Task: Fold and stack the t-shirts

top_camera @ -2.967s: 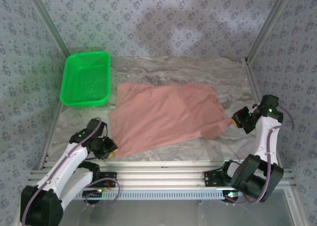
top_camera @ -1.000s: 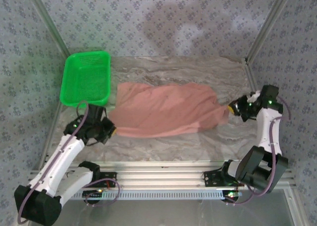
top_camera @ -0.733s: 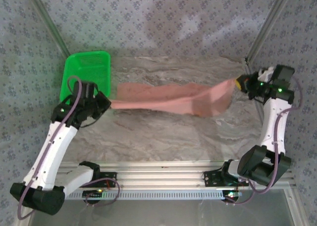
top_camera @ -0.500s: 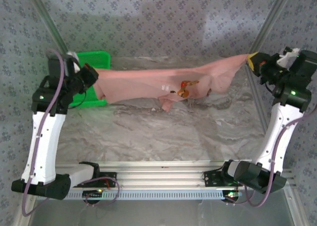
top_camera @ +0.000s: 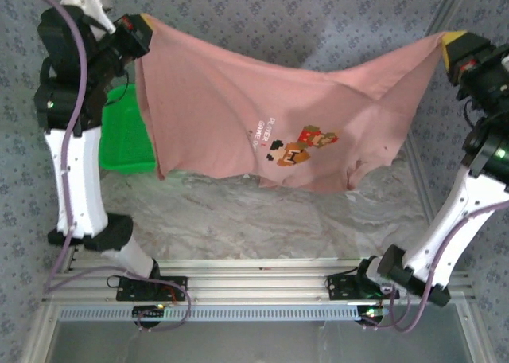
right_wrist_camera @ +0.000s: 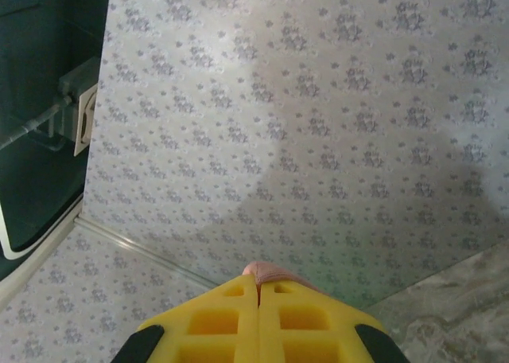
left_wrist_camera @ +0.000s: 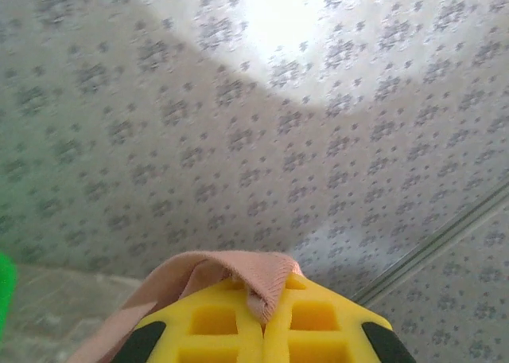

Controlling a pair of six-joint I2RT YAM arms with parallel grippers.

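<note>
The salmon-pink t-shirt (top_camera: pixel 238 108) hangs stretched in the air between both arms, its dark-brown, orange and white printed graphic (top_camera: pixel 298 146) and text facing the top camera. Its lower hem droops just above the marble table (top_camera: pixel 262 220). My left gripper (top_camera: pixel 137 21), high at the upper left, is shut on one corner; a fold of pink hem (left_wrist_camera: pixel 254 277) is pinched between the yellow fingers (left_wrist_camera: pixel 215 323). My right gripper (top_camera: pixel 453 43), high at the upper right, is shut on the opposite corner, a nub of pink cloth (right_wrist_camera: pixel 270 274) poking from its yellow fingers (right_wrist_camera: pixel 302 323).
The green plastic basket (top_camera: pixel 123 136) stands at the table's back left, partly behind the left arm and the hanging shirt. Patterned walls close the back and sides. Aluminium rails (top_camera: pixel 254 279) run along the near edge between the arm bases.
Both grippers have risen from table level to high up, lifting the shirt off the table. It has unfolded from a flat heap into a hanging sheet with its graphic showing.
</note>
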